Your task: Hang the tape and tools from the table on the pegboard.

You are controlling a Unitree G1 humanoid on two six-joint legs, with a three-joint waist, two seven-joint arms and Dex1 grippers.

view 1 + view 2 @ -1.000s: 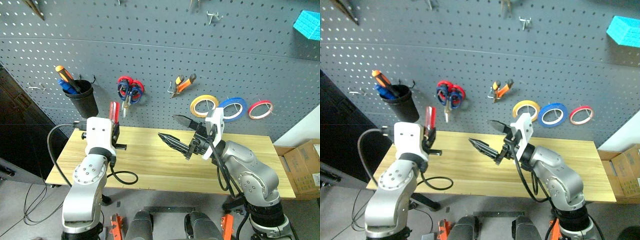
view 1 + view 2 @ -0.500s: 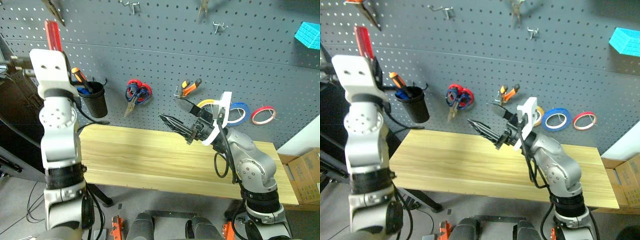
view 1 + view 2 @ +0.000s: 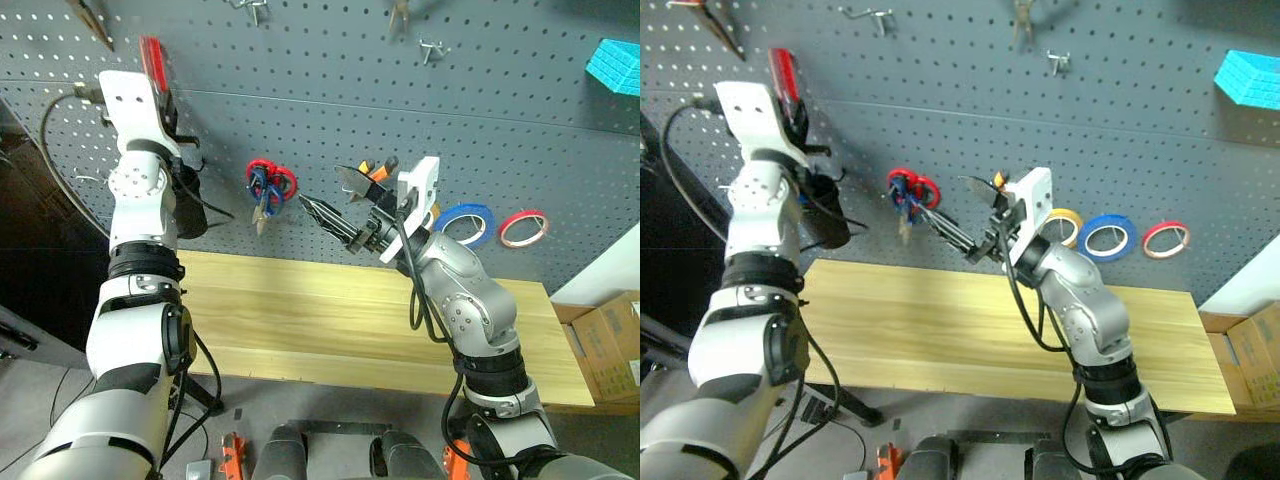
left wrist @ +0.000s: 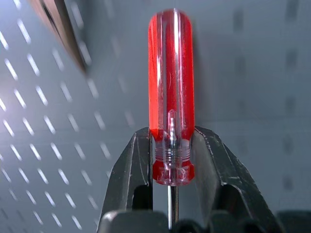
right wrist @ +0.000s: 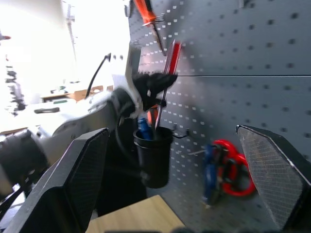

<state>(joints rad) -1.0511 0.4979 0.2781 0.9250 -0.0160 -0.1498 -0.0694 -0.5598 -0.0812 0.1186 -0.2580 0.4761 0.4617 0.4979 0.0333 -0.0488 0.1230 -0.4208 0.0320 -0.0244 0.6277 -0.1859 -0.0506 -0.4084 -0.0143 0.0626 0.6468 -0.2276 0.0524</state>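
No text, label, brand, number or sign can be read anywhere in these views.

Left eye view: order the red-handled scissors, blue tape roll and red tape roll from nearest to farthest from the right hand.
1. Red-handled scissors, hanging on the pegboard just left of the open right hand.
2. Blue ring-shaped tape roll, on the board to its right.
3. Thin red tape roll, farther right.
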